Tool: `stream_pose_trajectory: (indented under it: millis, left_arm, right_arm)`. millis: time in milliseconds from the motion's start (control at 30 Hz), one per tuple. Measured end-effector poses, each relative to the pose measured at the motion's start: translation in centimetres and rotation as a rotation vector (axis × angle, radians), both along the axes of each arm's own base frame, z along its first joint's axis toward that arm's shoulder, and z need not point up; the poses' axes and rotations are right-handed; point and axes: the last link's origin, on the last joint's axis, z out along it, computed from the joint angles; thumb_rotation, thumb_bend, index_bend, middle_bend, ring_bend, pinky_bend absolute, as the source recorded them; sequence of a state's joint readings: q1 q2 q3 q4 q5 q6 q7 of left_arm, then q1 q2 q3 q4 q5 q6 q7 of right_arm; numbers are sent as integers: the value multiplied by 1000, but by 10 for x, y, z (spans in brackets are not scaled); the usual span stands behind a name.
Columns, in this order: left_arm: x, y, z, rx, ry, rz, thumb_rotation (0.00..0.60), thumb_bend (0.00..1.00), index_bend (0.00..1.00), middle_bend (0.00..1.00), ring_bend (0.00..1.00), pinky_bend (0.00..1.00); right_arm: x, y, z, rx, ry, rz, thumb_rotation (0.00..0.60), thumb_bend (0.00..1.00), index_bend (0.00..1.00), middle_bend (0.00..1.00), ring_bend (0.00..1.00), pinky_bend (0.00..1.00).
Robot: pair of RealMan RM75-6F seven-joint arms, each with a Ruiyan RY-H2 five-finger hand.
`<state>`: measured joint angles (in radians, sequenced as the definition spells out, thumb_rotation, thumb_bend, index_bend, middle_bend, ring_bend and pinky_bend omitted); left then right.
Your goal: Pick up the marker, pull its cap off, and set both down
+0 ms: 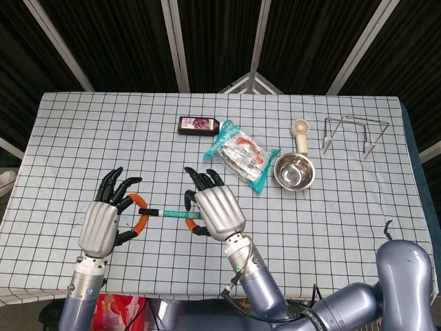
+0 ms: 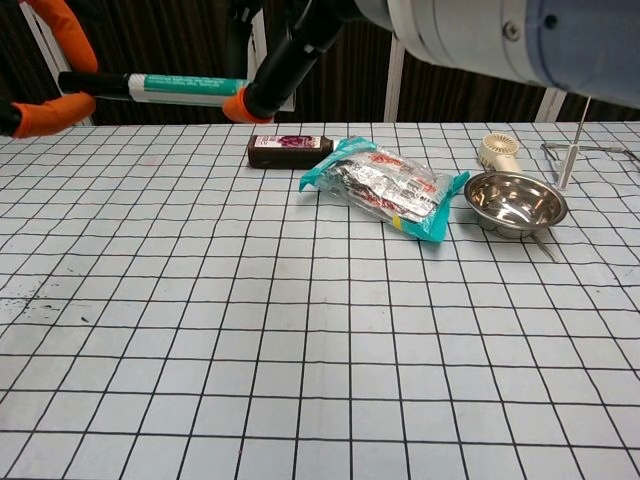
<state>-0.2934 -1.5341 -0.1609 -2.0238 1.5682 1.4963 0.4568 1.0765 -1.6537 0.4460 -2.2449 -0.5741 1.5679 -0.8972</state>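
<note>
Silver hand [image 1: 219, 212], black orange-tipped fingers [image 1: 200, 178]
</note>
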Motion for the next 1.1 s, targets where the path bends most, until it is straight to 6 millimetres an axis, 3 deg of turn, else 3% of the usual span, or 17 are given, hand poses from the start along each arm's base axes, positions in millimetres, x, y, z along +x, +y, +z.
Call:
stream_pose_trajectory:
  millis: [700,1100]
  left_arm:
    - [-18,-7,6,5,-8,38,600,500,565,200,0,18]
    - [-66,-15,8,3,11,137,600,499,568,193,0,9]
  right_arm:
    - [-19,-7,-3,11,9,-36,600,472,688,95,179,100]
    - [-60,-11,-6,29,36,-92,600,472,687,95,179,100]
